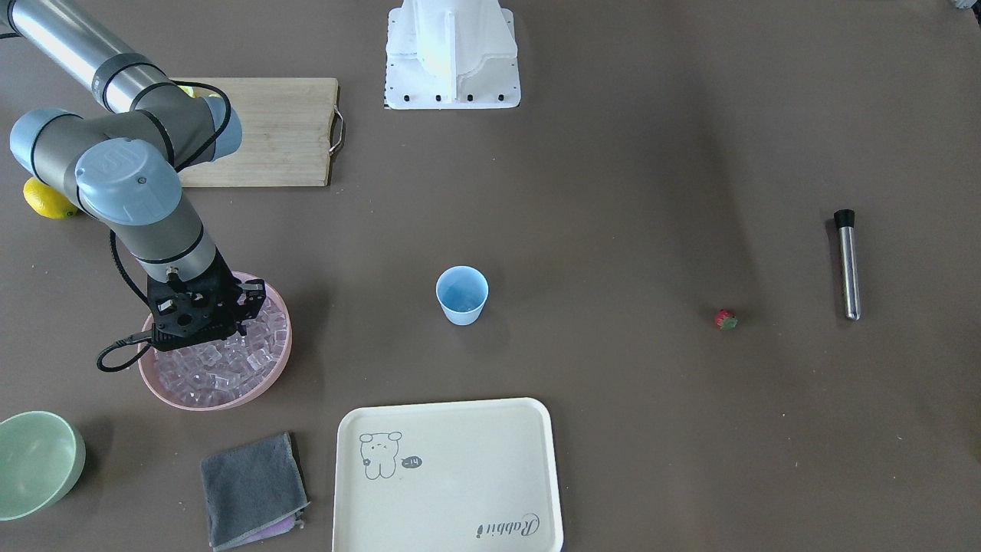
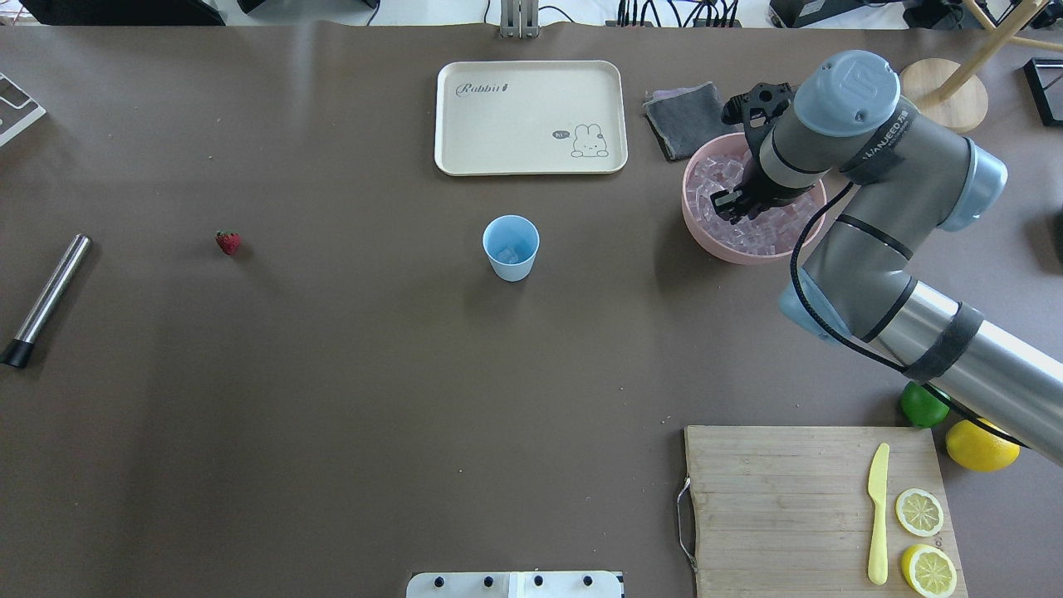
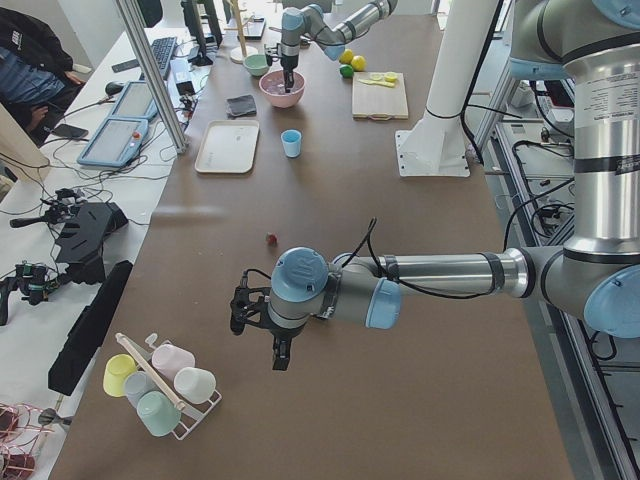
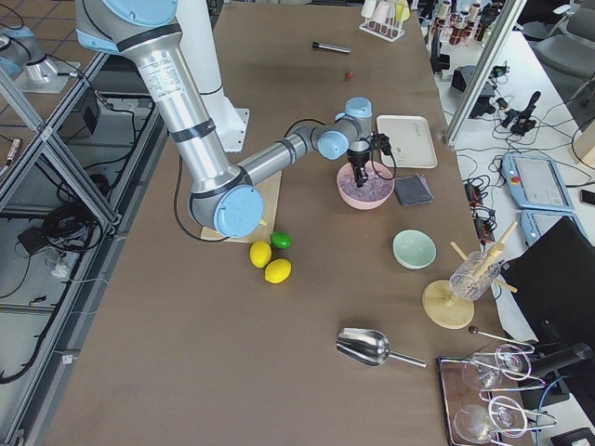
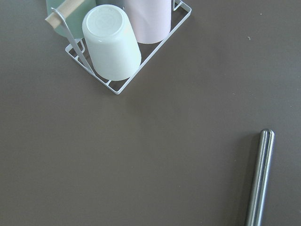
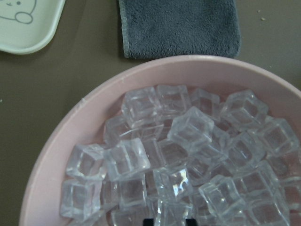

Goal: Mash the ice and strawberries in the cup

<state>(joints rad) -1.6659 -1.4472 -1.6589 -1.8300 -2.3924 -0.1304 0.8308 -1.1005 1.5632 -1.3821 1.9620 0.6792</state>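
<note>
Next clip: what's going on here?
The right gripper is down in the pink bowl among the ice cubes, apparently going for one. The light-blue cup stands mid-table. The strawberry lies untouched toward the robot's left, near the metal muddler. The left gripper hovers at the table's end.

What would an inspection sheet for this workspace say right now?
Surface: brown table, nothing spilled seen.
Job's things: cup upright mid-table; strawberry lying apart; ice heaped in pink bowl.
Clutter: metal rod, tray, grey cloth, cutting board, lemon, lime.
Grippers: right gripper down among the ice, grip unclear; left gripper above bare table near cup rack, state unclear.
Cables: black cable looped beside right wrist.
Surroundings: person seated at side desk.
</note>
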